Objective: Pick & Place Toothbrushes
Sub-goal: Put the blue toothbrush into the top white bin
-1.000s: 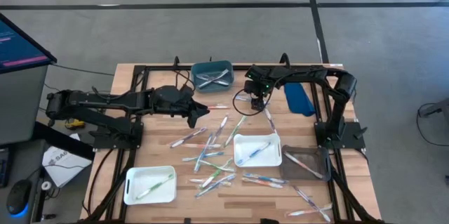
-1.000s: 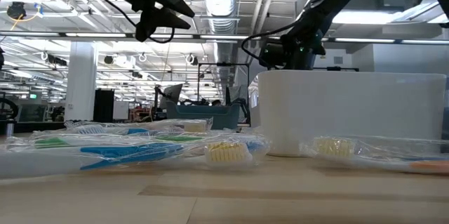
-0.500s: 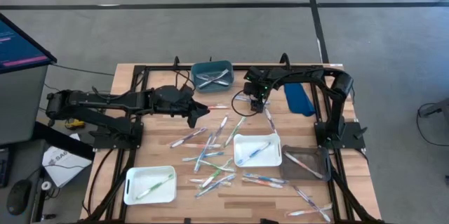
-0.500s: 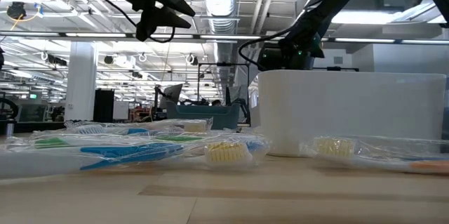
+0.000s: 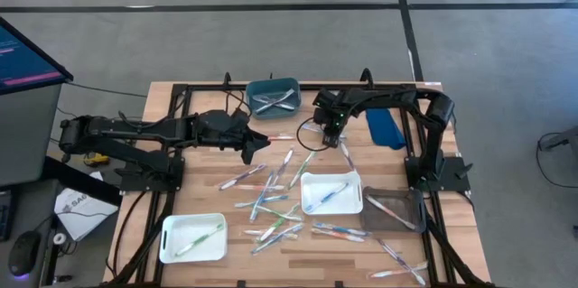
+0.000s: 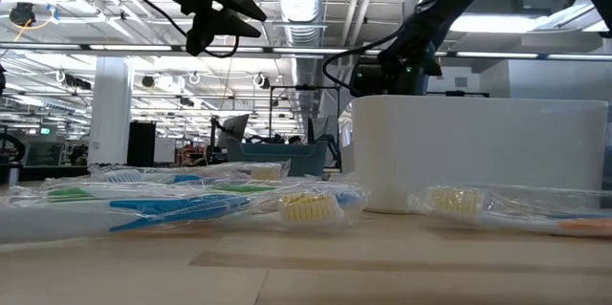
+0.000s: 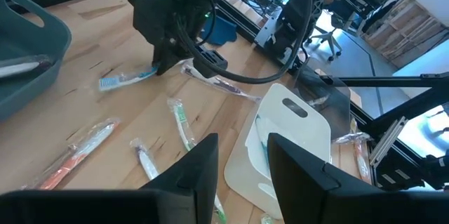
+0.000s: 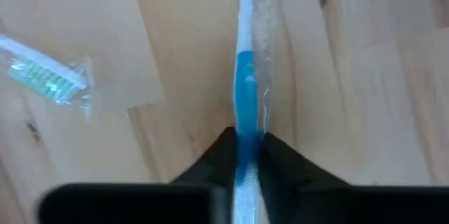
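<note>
Many wrapped toothbrushes [image 5: 271, 193] lie scattered flat on the wooden table, and some lie in the trays. My right gripper [image 5: 327, 133] points down at the far middle of the table, near the teal bin [image 5: 273, 96]. It is shut on a blue-and-white toothbrush [image 8: 245, 55] in a clear wrapper. My left gripper [image 5: 260, 145] hangs above the table left of it, open, with nothing between its fingers [image 7: 200, 168]. The left wrist view shows the right gripper [image 7: 163, 59] standing over that toothbrush [image 7: 126, 79]. My right gripper pinches the toothbrush's handle at its blue middle stretch [image 8: 245, 134] between its two fingers. The fingers come from above, pointing down, and lie across the handle. The toothbrush lies flat on the table, its length running on past the fingertips.
A white tray [image 5: 330, 192] with a toothbrush stands at the middle, another white tray [image 5: 192, 237] at the near left, a clear tray [image 5: 393, 209] at the right. A blue object [image 5: 384, 127] lies by the right arm. The black frame [image 5: 181, 98] edges the table.
My right gripper has tipped a little steeper over the toothbrush and edged slightly toward the table's left. The scattered toothbrushes lie as before.
</note>
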